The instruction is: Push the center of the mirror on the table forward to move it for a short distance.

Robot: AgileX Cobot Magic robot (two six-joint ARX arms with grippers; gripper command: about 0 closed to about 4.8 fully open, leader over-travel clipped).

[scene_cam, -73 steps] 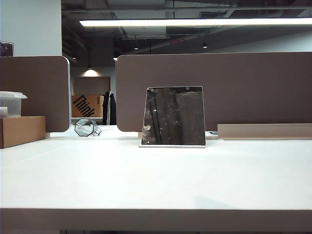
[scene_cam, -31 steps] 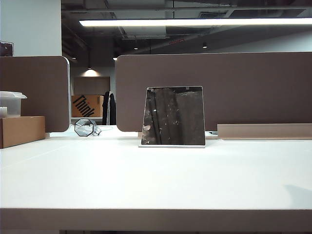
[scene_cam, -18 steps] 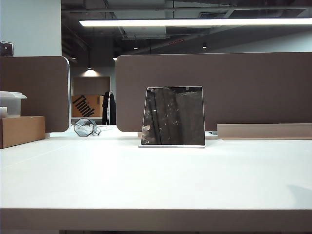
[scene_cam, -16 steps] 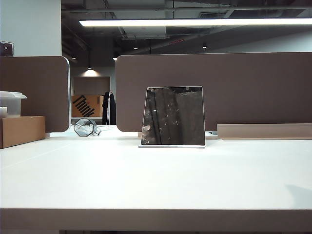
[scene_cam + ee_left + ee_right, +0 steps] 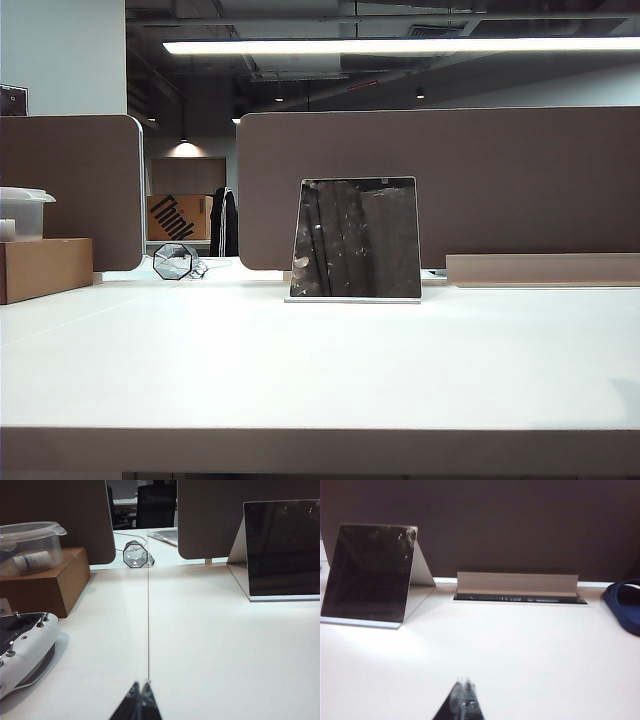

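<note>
The mirror (image 5: 356, 240) stands leaning back at the middle rear of the white table (image 5: 320, 370), its dark face toward the front and a thin white strip at its base. It also shows in the left wrist view (image 5: 283, 550) and the right wrist view (image 5: 370, 572). My left gripper (image 5: 141, 685) is shut, with nothing in it, well above the table well short of the mirror. My right gripper (image 5: 463, 682) is also shut and holds nothing, over bare table short of the mirror and to its side. Neither gripper appears in the exterior view.
A cardboard box (image 5: 42, 268) with a clear lidded tub (image 5: 22, 212) sits at the left. A small octagonal glassy object (image 5: 173, 261) lies at the back left. Brown partition panels (image 5: 480, 180) rise behind the table, with a grey cable tray (image 5: 540, 268). A white controller (image 5: 22, 647) lies near the left gripper.
The mirror has not moved. A faint shadow on the table's front right has shifted toward the right edge and faded.
</note>
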